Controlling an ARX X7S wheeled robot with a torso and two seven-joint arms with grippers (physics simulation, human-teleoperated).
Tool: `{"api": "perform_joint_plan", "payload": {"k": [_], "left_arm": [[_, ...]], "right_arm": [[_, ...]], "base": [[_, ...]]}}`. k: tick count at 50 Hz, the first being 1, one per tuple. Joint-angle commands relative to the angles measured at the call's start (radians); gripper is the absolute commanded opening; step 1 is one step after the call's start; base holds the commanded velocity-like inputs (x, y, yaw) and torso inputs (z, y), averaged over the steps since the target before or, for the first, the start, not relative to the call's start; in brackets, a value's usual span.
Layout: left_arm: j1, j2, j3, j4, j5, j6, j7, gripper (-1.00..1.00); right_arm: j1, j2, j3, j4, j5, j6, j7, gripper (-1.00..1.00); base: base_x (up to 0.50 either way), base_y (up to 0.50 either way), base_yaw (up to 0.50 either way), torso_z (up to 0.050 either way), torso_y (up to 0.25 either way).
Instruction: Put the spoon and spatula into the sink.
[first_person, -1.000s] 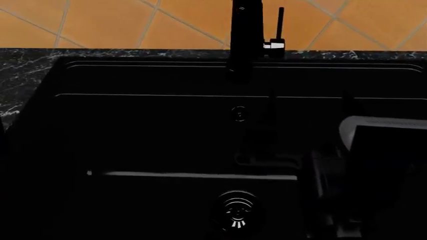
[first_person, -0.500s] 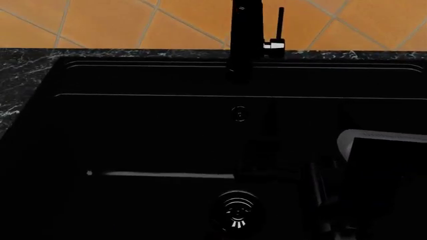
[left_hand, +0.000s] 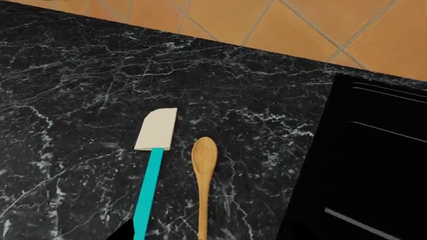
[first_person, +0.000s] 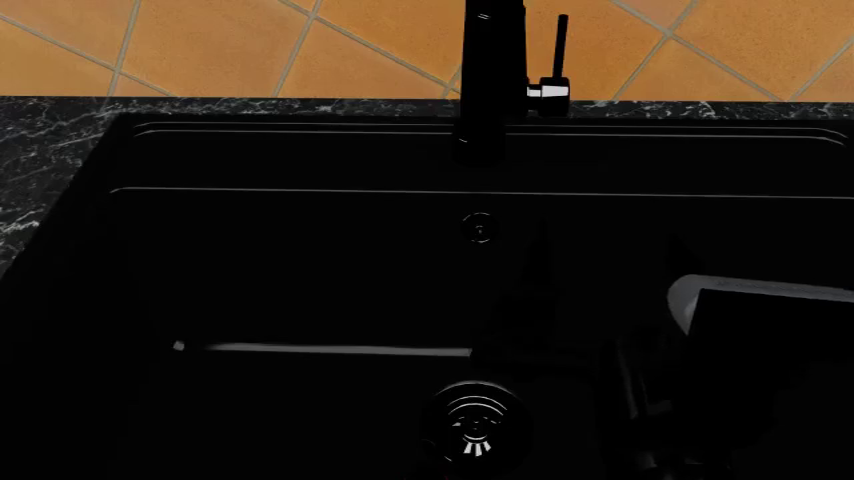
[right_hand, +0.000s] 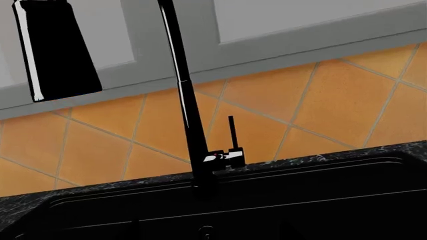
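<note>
Left wrist view only: spatula (left_hand: 152, 162) and spoon (left_hand: 203, 172) lie side by side on the black marble counter (left_hand: 80, 90), just apart, not touching. Cream blade and spoon bowl point toward the orange tile wall (left_hand: 280, 25); both handles run out of frame. Spoon is the one nearer the sink (left_hand: 373, 165) rim, spatula on its far side. Neither is in the basin.

Head view shows neither utensil. It shows the sink (first_person: 294, 270) interior, dark, with the round metal drain (first_person: 474, 428) near the front and the black faucet (first_person: 491, 70) at the back edge centre. A dark arm body with a pale edge sits over the basin's right side; its jaws are lost in the dark, cannot tell their state.

Right wrist view: faucet (right_hand: 190, 130) with side lever, tile, sink back rim (right_hand: 300, 175), grey cabinets above. Two dark fingertips faintly visible at the bottom edge there.

Left gripper: only a dark sliver at the frame edge in its wrist view, state unclear.
</note>
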Motion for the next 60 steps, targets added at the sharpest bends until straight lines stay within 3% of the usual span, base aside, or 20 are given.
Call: {"api": "perform_joint_plan", "payload": {"k": [1,30,60], "left_arm": [[-0.046,0.006,-0.068,-0.06,-0.2,-0.004,-0.141,1.0],[-0.025,-0.014,-0.184,-0.147,-0.577,0.034,-0.499,1.0],[-0.023,-0.036,-0.241,-0.295,-0.68,0.137,-0.616,1.0]], "right_arm": [[-0.008,0.003,-0.008,0.02,0.002,-0.02,0.0,1.0],[-0.026,0.006,-0.026,0.062,0.01,-0.056,0.008,1.0],[-0.025,0.016,-0.046,0.099,0.018,-0.083,0.016,1.0]], "base": [[0.0,0.0,0.0,0.0,0.0],[0.0,0.0,0.0,0.0,0.0],[0.0,0.0,0.0,0.0,0.0]]}}
